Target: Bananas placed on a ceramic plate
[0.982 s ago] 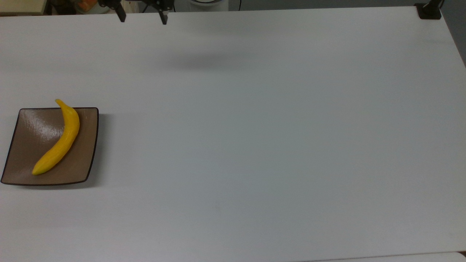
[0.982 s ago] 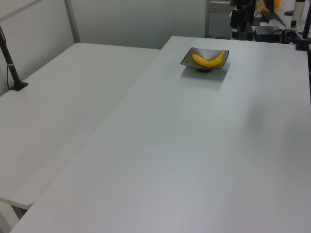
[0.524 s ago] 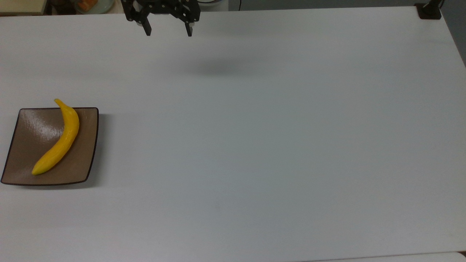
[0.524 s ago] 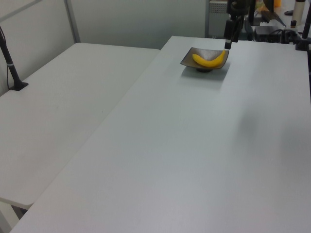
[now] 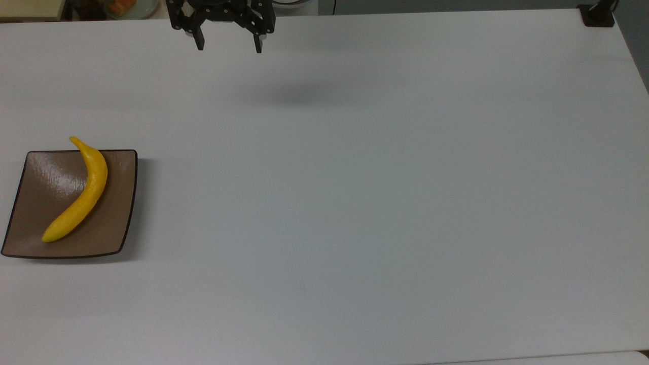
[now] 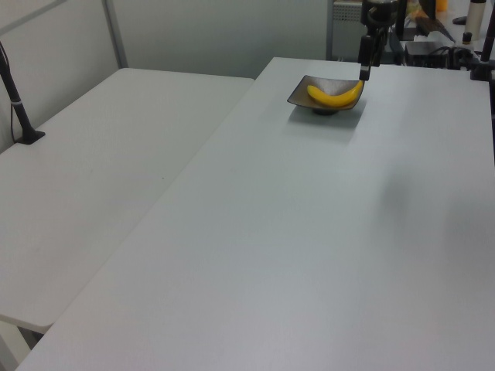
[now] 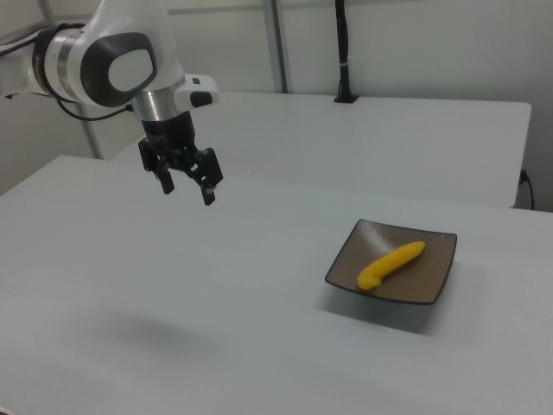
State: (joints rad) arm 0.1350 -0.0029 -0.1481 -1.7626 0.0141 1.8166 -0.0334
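Observation:
A curved yellow banana (image 5: pixel 81 197) lies diagonally on the square glossy brown plate (image 5: pixel 119 213) at the top view's left edge, its stem poking over the plate's far rim. The left view has the banana (image 6: pixel 334 96) and plate (image 6: pixel 308 83) at the table's far end. In the right view the banana (image 7: pixel 390 264) rests on the plate (image 7: pixel 432 278) at the right. My gripper (image 5: pixel 229 48) hangs open and empty above the table's far edge, well away from the plate. The right view shows the gripper (image 7: pixel 187 192) up in the air, and in the left view the gripper (image 6: pixel 363 68) is lined up over the plate's far corner.
The white table (image 5: pixel 355 203) stretches wide and bare to the top view's right. A black clamp base (image 5: pixel 598 15) sits on its far right corner. A second white table (image 6: pixel 100 154) with a black post (image 6: pixel 15 93) adjoins on the left view's left.
The gripper came into the top view from the far edge, moving right and toward the table, then eased slightly left. The banana shifted a little to the top view's left on the plate.

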